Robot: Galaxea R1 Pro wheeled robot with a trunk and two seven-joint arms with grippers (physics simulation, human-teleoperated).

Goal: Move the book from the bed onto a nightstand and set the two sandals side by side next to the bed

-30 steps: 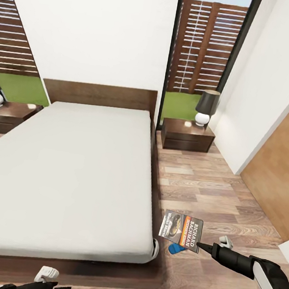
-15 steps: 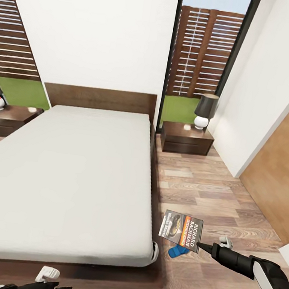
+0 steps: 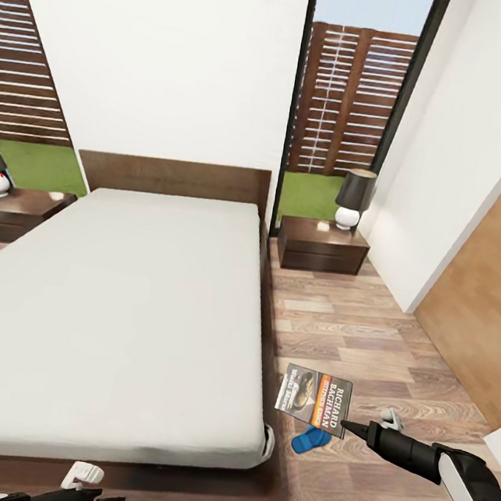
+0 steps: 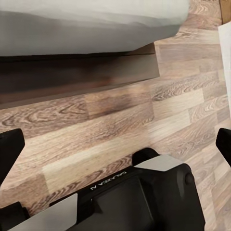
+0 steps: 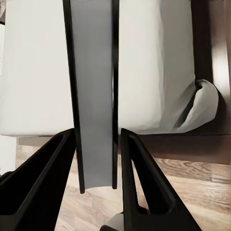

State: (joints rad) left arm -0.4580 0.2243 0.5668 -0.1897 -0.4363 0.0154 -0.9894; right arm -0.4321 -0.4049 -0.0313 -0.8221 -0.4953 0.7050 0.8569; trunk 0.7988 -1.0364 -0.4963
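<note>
My right gripper (image 3: pixel 345 427) is shut on the book (image 3: pixel 313 399), which hangs over the floor just off the bed's (image 3: pixel 117 312) near right corner. Its dark cover with the orange band faces my head camera. In the right wrist view the book's grey edge (image 5: pixel 94 96) stands between the two fingers (image 5: pixel 139 178). One blue sandal (image 3: pixel 309 440) lies on the floor beside the bed frame, partly hidden under the book; the other sandal is out of view. A nightstand (image 3: pixel 321 246) stands right of the headboard, another (image 3: pixel 12 209) at the left. My left gripper (image 3: pixel 87 497) hangs open low at the bed's foot, its fingers (image 4: pixel 12 144) wide apart.
A dark-shaded lamp (image 3: pixel 355 197) with a white base stands on the right nightstand. A strip of wood floor (image 3: pixel 350 333) runs between the bed and the white wall (image 3: pixel 446 188). A brown wooden panel (image 3: pixel 486 311) stands at the right. My base (image 4: pixel 144 197) shows under the left arm.
The whole view has shifted: the bed and nightstands sit slightly lower in the picture, and more of the blue sandal shows below the book. Both arms keep their pose.
</note>
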